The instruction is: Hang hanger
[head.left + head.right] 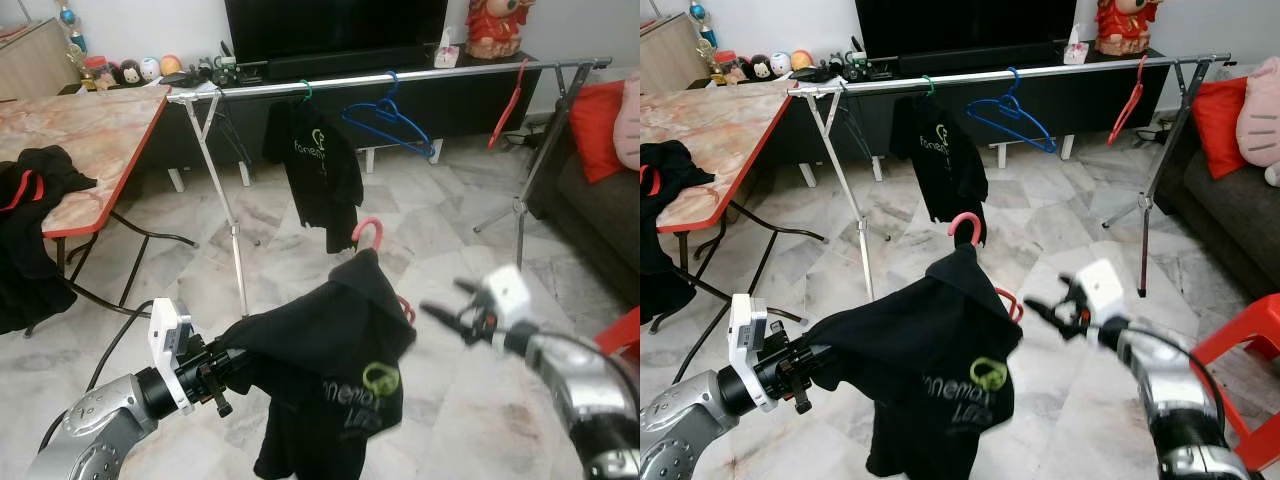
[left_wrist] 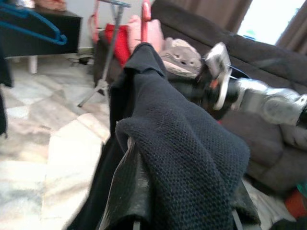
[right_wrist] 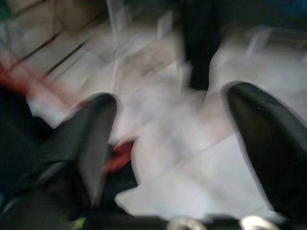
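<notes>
Standing before the long metal clothes rail (image 1: 400, 76), I am watching from the left eye view as the left gripper (image 1: 232, 372) is disappearing under a black shirt (image 1: 330, 365) draped on a red hanger (image 1: 368, 232); the cloth is burying its fingers, so I cannot tell whether they are pinching or loose, and only the curved hook and a sliver of red shoulder are poking out. The shirt is hanging low, well short of the rail, its green logo crumpling into folds. On the rail another black shirt (image 1: 318, 160) is dangling from a green hook, beside a bare blue hanger (image 1: 392, 122) and a thin red hanger (image 1: 510, 102). The marble-patterned table (image 1: 90, 150) is getting cut off at the edge, dark clothing heaped on it. In the right eye view the right gripper (image 1: 1055, 305) is hovering just beside the shirt, fingers spread, blurred. In the left wrist view coarse knitted fabric is smothering the fingers, and the grey sofa (image 2: 268, 72) with red and pink cushions is showing behind the right arm. In the right wrist view everything is smearing: two glossy black fingers (image 3: 268, 148) are standing wide apart over pale marble floor, a red scrap showing between them.
</notes>
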Robot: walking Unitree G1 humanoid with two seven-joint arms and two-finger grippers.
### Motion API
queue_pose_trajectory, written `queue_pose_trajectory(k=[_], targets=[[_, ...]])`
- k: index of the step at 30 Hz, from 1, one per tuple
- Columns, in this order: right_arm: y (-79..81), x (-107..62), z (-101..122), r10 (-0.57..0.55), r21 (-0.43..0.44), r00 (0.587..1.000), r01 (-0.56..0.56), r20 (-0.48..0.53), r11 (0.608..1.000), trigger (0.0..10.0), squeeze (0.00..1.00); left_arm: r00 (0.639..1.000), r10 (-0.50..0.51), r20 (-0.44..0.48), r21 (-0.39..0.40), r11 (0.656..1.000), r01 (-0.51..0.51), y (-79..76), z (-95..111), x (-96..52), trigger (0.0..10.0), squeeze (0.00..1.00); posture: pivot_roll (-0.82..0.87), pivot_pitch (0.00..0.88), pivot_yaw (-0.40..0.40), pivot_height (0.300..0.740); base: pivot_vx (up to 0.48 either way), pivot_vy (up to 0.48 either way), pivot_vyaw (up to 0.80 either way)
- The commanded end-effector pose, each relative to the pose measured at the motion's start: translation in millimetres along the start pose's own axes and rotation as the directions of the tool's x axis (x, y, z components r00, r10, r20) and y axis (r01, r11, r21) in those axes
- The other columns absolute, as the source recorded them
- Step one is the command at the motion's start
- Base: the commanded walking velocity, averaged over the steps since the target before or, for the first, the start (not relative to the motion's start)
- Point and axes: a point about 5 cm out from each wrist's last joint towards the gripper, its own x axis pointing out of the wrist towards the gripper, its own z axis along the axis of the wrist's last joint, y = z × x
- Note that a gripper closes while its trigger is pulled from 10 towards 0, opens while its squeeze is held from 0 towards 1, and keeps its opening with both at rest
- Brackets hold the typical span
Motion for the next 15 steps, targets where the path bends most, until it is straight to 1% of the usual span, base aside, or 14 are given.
queue_pose_trajectory(k=[1,3,4,5,6,7,8,11,13,15], targets=[[-1.1,5.3,21,-0.026,0.001,0.994,0.026,0.102,1.000,10.0,0.00,0.998,0.021,0.057,0.041,0.999,-0.023,4.3,10,1.5,10.0,0.00,-0.10,0.000,0.041,0.740,0.000,0.000,0.00],[-1.2,6.1,26,-0.031,-0.004,0.992,0.031,0.120,1.000,10.0,0.00,0.998,0.026,0.064,0.037,0.999,-0.028,4.1,10,2.7,10.0,0.00,-0.10,0.000,0.041,0.740,0.000,0.000,0.00],[-2.6,9.8,40,-0.068,0.010,0.981,0.068,0.181,0.998,10.0,0.00,0.989,0.091,0.117,0.031,0.995,-0.095,8.2,11,8.8,10.0,0.00,-0.10,0.000,0.046,0.740,0.000,0.000,0.00],[-3.3,11.3,45,-0.086,0.017,0.976,0.085,0.201,0.996,10.0,0.00,0.983,0.112,0.142,0.024,0.993,-0.117,9.3,12,11.2,10.0,0.00,-0.10,0.000,0.046,0.740,0.000,0.000,0.00],[-2.9,14.1,48,-0.106,0.030,0.970,0.102,0.218,0.994,10.0,0.00,0.968,0.161,0.191,0.027,0.985,-0.169,12.8,17,15.8,10.0,0.00,-0.10,0.000,0.045,0.740,0.000,0.000,0.00],[-2.5,15.8,50,-0.117,0.038,0.967,0.112,0.226,0.993,10.0,0.00,0.956,0.190,0.222,0.028,0.979,-0.201,14.8,21,18.5,10.0,0.00,-0.10,0.000,0.045,0.740,0.000,0.000,0.00],[2.4,19.5,51,-0.110,0.057,0.965,0.099,0.239,0.993,10.0,0.00,0.932,0.238,0.272,0.042,0.965,-0.259,18.2,28,24.8,10.0,0.00,-0.10,0.000,0.044,0.740,0.000,0.000,0.00],[11.6,23.1,47,-0.068,0.050,0.971,0.058,0.228,0.997,10.0,0.00,0.896,0.290,0.336,0.088,0.938,-0.336,21.9,43,32.6,10.0,0.00,-0.09,0.000,0.042,0.740,0.000,0.000,0.00],[13.0,23.4,46,-0.062,0.053,0.972,0.051,0.226,0.997,10.0,0.00,0.889,0.301,0.345,0.096,0.931,-0.352,22.8,45,33.6,10.0,0.00,-0.09,0.000,0.042,0.740,0.000,0.000,0.00],[15.7,24.1,43,-0.059,0.056,0.974,0.048,0.220,0.997,10.0,0.00,0.879,0.312,0.360,0.139,0.914,-0.382,23.1,52,39.0,10.0,0.00,-0.09,0.000,0.043,0.740,0.000,0.000,0.00]])
